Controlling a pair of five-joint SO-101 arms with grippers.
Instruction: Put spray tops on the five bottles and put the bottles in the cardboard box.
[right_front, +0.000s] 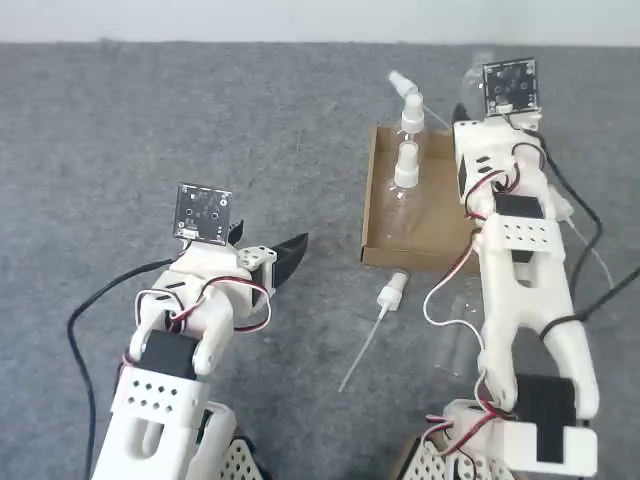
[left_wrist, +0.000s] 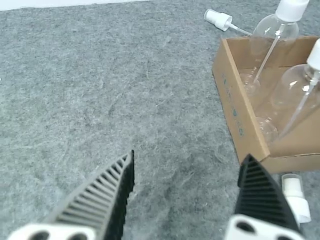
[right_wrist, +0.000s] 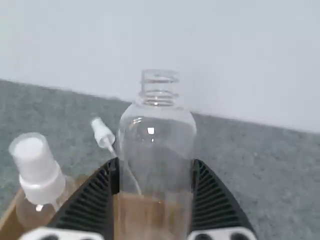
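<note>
My right gripper (right_wrist: 155, 172) is shut on a clear bottle without a top (right_wrist: 157, 131), held upright past the far end of the cardboard box (right_front: 440, 220); in the high view that bottle (right_front: 473, 78) shows faintly at the arm's tip. Two bottles with spray tops (right_front: 405, 170) stand in the box, and one of them (right_wrist: 35, 172) is beside the held bottle. My left gripper (left_wrist: 182, 170) stands open over bare carpet left of the box (left_wrist: 235, 112). One loose spray top (right_front: 392, 293) lies in front of the box, another (right_front: 403, 84) beyond it.
A further clear bottle (right_front: 455, 335) lies on the carpet beside the right arm, partly hidden by it. Grey carpet (right_front: 200, 120) covers the table, with free room on the left half. A white wall (right_wrist: 225, 50) stands behind.
</note>
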